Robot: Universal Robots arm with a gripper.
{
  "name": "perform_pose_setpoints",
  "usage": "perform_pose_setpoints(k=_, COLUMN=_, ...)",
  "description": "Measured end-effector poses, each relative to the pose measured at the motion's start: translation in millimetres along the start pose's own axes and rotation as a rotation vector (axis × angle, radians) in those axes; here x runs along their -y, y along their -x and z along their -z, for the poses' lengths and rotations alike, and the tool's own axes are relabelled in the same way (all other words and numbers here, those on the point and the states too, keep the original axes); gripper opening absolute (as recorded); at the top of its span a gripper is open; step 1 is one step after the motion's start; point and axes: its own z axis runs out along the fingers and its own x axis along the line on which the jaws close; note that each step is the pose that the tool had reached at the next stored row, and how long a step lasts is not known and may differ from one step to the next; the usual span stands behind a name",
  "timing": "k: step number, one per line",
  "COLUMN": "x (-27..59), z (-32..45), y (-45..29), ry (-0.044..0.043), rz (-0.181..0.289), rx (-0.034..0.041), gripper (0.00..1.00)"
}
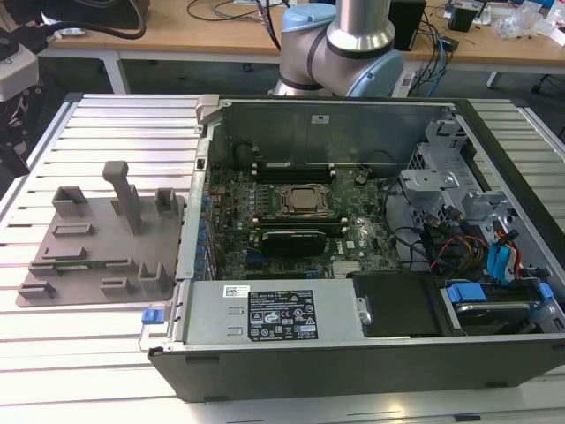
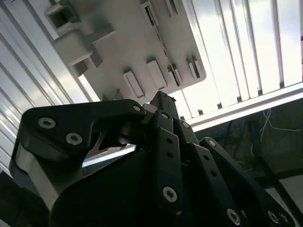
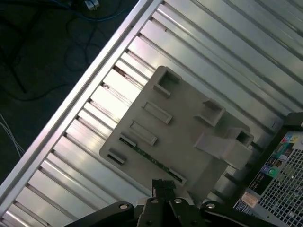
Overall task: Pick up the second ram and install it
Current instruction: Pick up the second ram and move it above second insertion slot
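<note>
While the hand [image 3: 163, 185] hangs over the grey tray [image 3: 189, 132], I read its fingertips as pressed together with nothing between them. The second ram [image 3: 151, 159] lies in a slot along one edge of that tray, untouched by the hand. The tray sits on the slatted desk [image 1: 115, 124], on the exterior view's left of the open computer case [image 1: 353, 340].

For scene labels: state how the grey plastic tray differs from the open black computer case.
Colour: the pale grey plastic tray versus the black computer case. Shape: the tray is flat with upright blocks; the case is a deep box. Contents: the tray holds a thin green ram stick, the case a green motherboard. Both lie on the ribbed metal table.
</note>
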Motion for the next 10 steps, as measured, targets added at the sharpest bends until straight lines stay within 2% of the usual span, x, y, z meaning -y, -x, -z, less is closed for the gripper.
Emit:
perform_pose_setpoints(k=4, x=0.1, z=0.0, y=0.1, ry=0.0021, rz=0.09, rx=-0.0013, gripper=0.1)
perform_pose_setpoints(k=7, x=0.2, z=0.0, y=0.2, ry=0.0045, rz=0.193, rx=-0.0029, gripper=0.1)
perform_pose_setpoints(k=10, x=0.2, z=0.1, y=0.2, ry=0.0061, rz=0.262, rx=-0.0038, gripper=0.1)
